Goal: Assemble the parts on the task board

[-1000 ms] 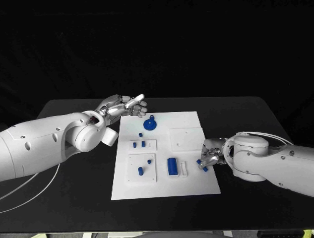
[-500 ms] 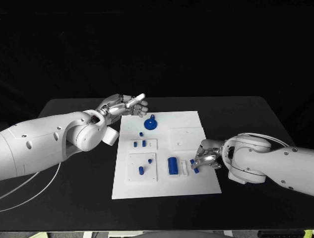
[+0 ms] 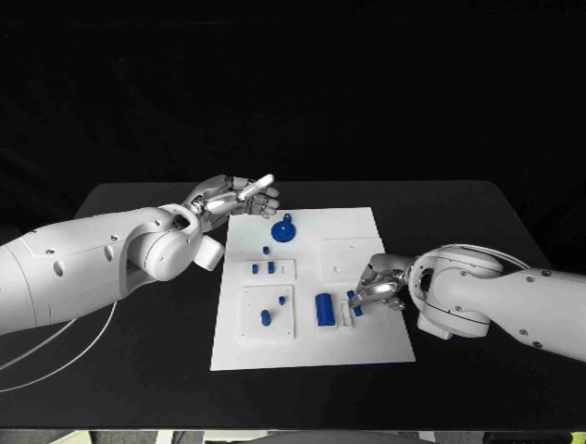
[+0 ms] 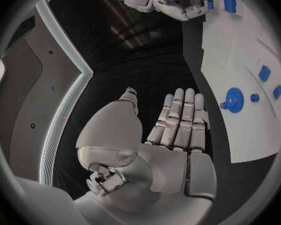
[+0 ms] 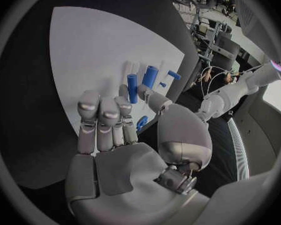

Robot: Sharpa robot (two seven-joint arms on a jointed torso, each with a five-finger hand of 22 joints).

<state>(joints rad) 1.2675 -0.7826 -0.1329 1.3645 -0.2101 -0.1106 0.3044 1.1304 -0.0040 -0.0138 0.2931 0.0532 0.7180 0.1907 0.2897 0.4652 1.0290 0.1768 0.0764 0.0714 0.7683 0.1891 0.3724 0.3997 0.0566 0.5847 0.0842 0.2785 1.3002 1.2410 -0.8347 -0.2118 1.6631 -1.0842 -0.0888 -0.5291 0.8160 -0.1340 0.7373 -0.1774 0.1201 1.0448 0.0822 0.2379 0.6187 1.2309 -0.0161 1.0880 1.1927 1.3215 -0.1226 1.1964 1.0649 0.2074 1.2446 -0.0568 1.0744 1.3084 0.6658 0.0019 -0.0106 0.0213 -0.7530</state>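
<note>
Head view: cylinder part (image 3: 323,308) seemingly lengthwise

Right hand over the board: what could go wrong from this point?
The right hand pinches a small blue part near the upright blue cylinder; lowering it could knock that cylinder over. The pinch looks light, so the part might slip onto the task board. The left hand hovers off the board's far corner, steadying nothing.

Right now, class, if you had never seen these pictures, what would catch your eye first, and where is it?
First, the white task board in the middle of the black table, dotted with small blue parts. Next, the right hand at the board's right edge, pinching a small blue part beside the blue cylinder. The left hand hovers off the board's far left corner, near the round blue part.
</note>
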